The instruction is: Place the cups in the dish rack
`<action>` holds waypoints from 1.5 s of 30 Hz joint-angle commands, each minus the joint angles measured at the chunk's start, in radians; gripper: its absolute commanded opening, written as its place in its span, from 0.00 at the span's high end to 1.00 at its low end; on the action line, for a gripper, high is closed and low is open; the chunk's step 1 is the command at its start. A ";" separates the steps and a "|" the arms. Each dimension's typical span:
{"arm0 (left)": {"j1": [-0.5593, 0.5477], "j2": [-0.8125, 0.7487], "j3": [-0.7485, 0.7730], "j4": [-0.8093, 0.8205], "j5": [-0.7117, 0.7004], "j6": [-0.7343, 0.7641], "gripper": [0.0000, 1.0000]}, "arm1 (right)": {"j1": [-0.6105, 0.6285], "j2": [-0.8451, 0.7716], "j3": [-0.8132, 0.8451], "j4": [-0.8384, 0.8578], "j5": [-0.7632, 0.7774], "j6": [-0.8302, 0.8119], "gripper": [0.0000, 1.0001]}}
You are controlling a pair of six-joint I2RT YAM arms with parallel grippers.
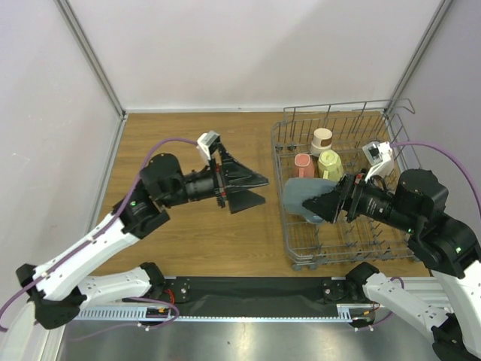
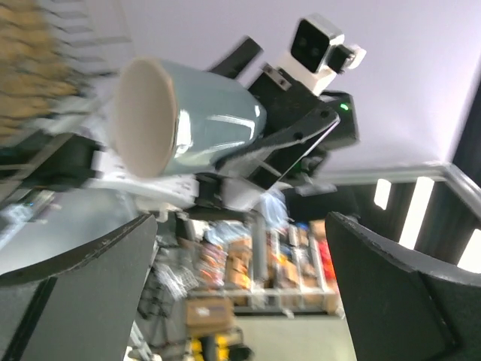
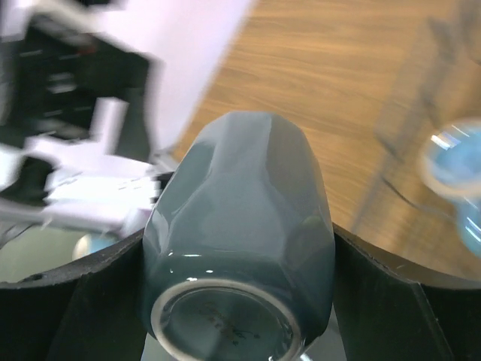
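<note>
A grey-blue cup (image 1: pixel 299 197) hangs in the air over the left rim of the dish rack (image 1: pixel 340 254). My right gripper (image 1: pixel 325 205) is shut on it, a finger on each side of the cup (image 3: pixel 240 218), whose base faces the right wrist camera. The left gripper (image 1: pixel 267 189) floats open just left of the rack, aimed at the cup and apart from it. In the left wrist view the cup (image 2: pixel 188 113) shows its pale inside above the empty left gripper (image 2: pixel 240 219). Inside the rack stand a pink cup (image 1: pixel 304 165), a yellow-cream cup (image 1: pixel 329 164) and a beige cup (image 1: pixel 322 139).
The wooden table (image 1: pixel 188 226) runs left of the rack. White walls close the back and both sides. A black strip (image 1: pixel 248 289) lines the near edge between the arm bases. A blurred blue round shape (image 3: pixel 451 162) shows at the right of the right wrist view.
</note>
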 commanded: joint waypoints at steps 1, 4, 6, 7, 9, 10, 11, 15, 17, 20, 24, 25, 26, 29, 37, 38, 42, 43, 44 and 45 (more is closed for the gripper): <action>0.016 -0.048 0.064 -0.242 -0.091 0.166 0.00 | -0.001 -0.024 0.082 -0.077 0.212 0.034 1.00; 0.016 -0.019 0.121 -0.337 -0.110 0.239 0.00 | -0.001 -0.012 0.088 -0.175 0.306 0.068 1.00; 0.016 0.004 0.182 -0.432 -0.122 0.282 0.00 | -0.001 0.004 0.105 -0.256 0.408 0.095 1.00; 0.016 0.013 0.204 -0.462 -0.134 0.324 0.00 | -0.001 0.010 0.113 -0.288 0.445 0.106 1.00; 0.016 0.031 0.260 -0.544 -0.191 0.366 0.00 | -0.001 0.039 0.136 -0.374 0.552 0.132 1.00; 0.016 0.038 0.276 -0.569 -0.208 0.403 0.00 | -0.001 0.051 0.146 -0.409 0.595 0.148 1.00; 0.018 0.048 0.287 -0.587 -0.238 0.417 0.00 | -0.001 0.066 0.160 -0.477 0.643 0.166 1.00; 0.031 0.108 0.340 -0.663 -0.242 0.504 0.00 | -0.013 0.154 0.197 -0.600 0.847 0.244 1.00; 0.036 0.146 0.371 -0.727 -0.248 0.591 0.00 | -0.038 0.229 0.211 -0.638 0.878 0.267 1.00; 0.036 0.196 0.436 -0.793 -0.318 0.751 0.00 | -0.191 0.315 0.240 -0.646 0.845 0.226 1.00; 0.048 0.187 0.414 -0.821 -0.435 0.935 0.00 | -0.542 0.375 0.223 -0.589 0.705 0.129 1.00; 0.050 0.183 0.401 -0.818 -0.437 0.960 0.00 | -0.584 0.375 0.223 -0.586 0.683 0.114 1.00; 0.064 0.179 0.387 -0.815 -0.437 0.980 0.00 | -0.649 0.390 0.216 -0.588 0.645 0.096 1.00; 0.094 0.145 0.309 -0.795 -0.423 1.043 0.00 | -0.844 0.402 0.168 -0.565 0.559 0.056 1.00; 0.284 0.067 0.207 -0.747 -0.340 1.211 0.00 | -0.935 0.455 0.096 -0.583 0.478 0.065 1.00; 0.294 0.059 0.206 -0.752 -0.344 1.221 0.00 | -0.935 0.455 0.078 -0.591 0.464 0.065 1.00; 0.292 0.045 0.201 -0.747 -0.361 1.268 0.00 | -0.934 0.432 0.033 -0.623 0.470 0.094 1.00; 0.289 0.039 0.199 -0.746 -0.360 1.274 0.00 | -0.934 0.419 0.003 -0.626 0.469 0.099 1.00; 0.277 0.039 0.198 -0.740 -0.360 1.280 0.00 | -0.934 0.413 -0.010 -0.626 0.478 0.109 1.00; 0.271 0.038 0.193 -0.738 -0.358 1.296 0.00 | -0.934 0.407 -0.024 -0.620 0.478 0.112 1.00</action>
